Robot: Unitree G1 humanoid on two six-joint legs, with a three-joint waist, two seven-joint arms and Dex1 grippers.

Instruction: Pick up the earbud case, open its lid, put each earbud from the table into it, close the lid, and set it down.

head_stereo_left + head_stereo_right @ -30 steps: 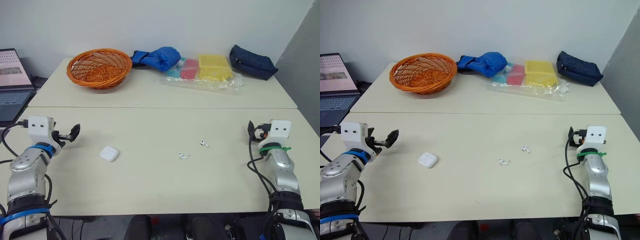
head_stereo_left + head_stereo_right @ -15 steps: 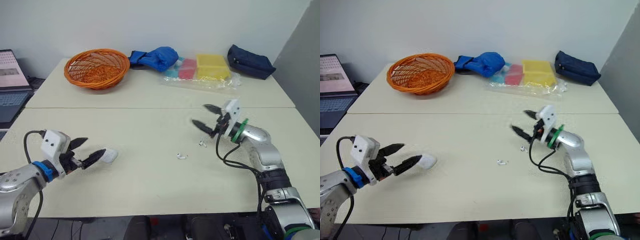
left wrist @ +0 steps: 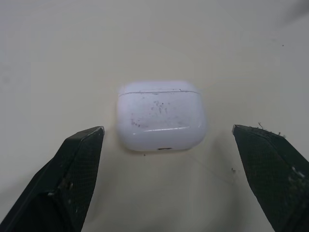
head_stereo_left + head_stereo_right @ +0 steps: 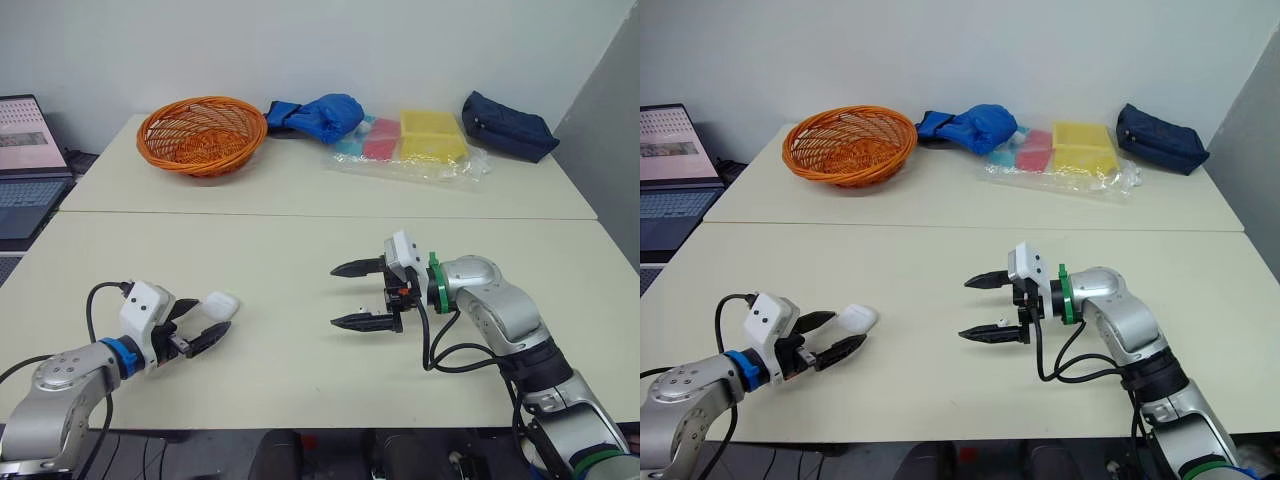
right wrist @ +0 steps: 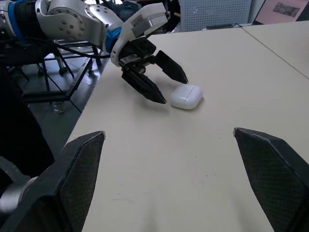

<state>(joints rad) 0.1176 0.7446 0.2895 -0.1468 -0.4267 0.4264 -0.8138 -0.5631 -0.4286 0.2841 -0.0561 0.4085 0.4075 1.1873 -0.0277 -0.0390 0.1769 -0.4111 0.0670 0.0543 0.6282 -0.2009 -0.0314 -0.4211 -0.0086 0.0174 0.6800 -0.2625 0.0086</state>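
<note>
1. White plastic, lid seam shut: the earbud case point(image 3: 159, 116) lies flat on the cream table point(image 4: 300, 250), at about 8 o'clock from the table's middle in the head views. It is not lifted.
2. Far left at 10 o'clock is a laptop point(image 4: 25, 150). An orange wicker basket point(image 4: 200, 135) stands at 11 o'clock on the far table, well apart from the work.
3. Change, left side: a second ago the left arm waited at the table's left edge, clear of the case. Now the left gripper point(image 4: 205, 322) sits just short of the case, which lies at its 1 o'clock.
4. Left gripper state: the fingers are spread wide and hold nothing. In the left wrist view the case lies ahead of and between the two tips, with bare table on both sides and no contact.
5. Change, right side: the right arm was parked at the right edge. The right gripper point(image 4: 335, 296) has since swung to mid-table and points toward 9 o'clock, at the case.
6. Right gripper state: the fingers are spread wide and empty, well apart from the case.
7. Reading: this looks like the approach for the pick-up, with the grasp not yet made. Lid opening and the earbuds all remain ahead.
</note>
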